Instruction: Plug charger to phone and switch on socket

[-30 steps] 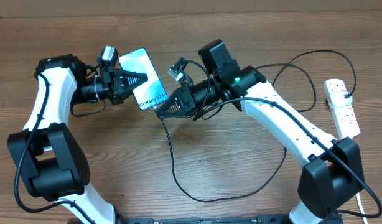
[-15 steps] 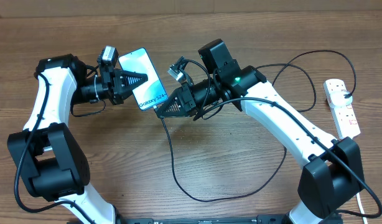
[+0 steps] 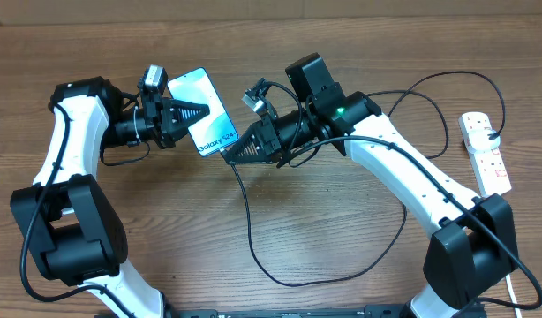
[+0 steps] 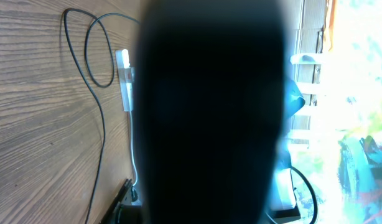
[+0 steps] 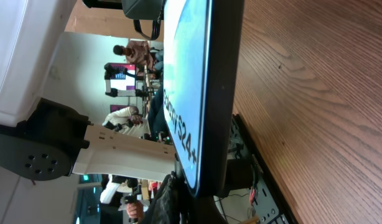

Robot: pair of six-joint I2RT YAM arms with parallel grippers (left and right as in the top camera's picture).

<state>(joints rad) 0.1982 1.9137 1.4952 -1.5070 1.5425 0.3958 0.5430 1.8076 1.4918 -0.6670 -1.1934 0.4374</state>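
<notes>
Clamping the phone [image 3: 214, 124] aloft in the closed left gripper [image 3: 200, 112] to present its lower end to the right gripper [image 3: 229, 156], pinched shut on the charger [image 3: 246, 221] tip right at that end, socket [image 3: 485, 152] well behind.

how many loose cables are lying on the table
2. The black charger cable loops from the socket across the table to the right gripper. The white cord trails from the socket toward the robot's base. Arm wiring not counted; parts may be hidden.
</notes>
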